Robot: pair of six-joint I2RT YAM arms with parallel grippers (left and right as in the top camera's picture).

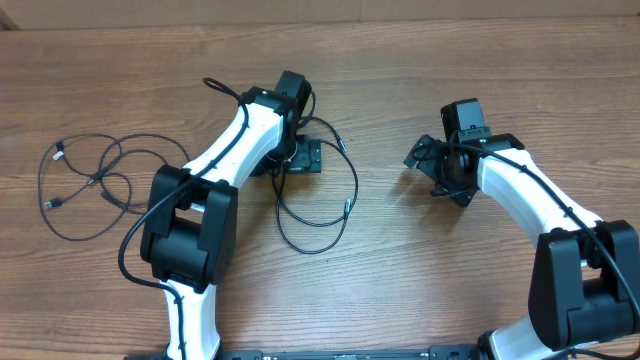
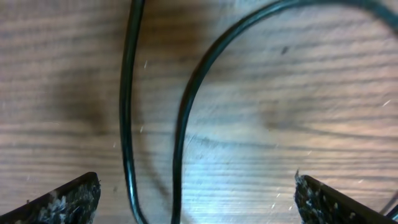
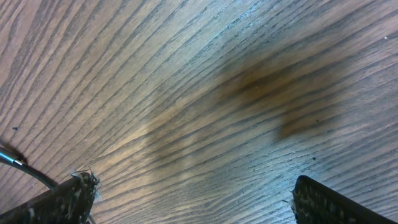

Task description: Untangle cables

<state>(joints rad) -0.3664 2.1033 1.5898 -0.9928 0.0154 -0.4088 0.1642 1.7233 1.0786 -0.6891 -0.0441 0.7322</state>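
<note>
Between my left jaws, which stand wide open with a dark, fuzz-flecked fingertip [image 2: 65, 200] at each lower corner of the left wrist view, two strands of the thin black flexible cable [image 2: 124, 112] run across the brown wood-grain desk [image 2: 298, 93]. They lie close together at the bottom and part toward the top, where one bends off to the right. Neither strand is gripped; both lie flat, apart from either pad. I judge the step in hand is to take up a single strand, and closing as I stand could pinch both and drag the whole loop along. Better, I think, to shift sideways until only one strand lies in the gap, come down until the pads flank it, then close gently, since so thin a cord may roll or slip out. My right jaws are open too and hold nothing: bare desk lies between them, with only a silver-tipped cord end [image 3: 13, 159] showing at the left edge of the right wrist view. From overhead, the white-and-black left arm [image 1: 240, 140] reaches over a loose loop of cable [image 1: 355, 185] in the middle of the desk, the right arm [image 1: 520, 190] sits well apart on the right, and a second looped bunch [image 1: 100, 182] lies at the far left. Whether the two join beneath the arm I cannot tell.
</note>
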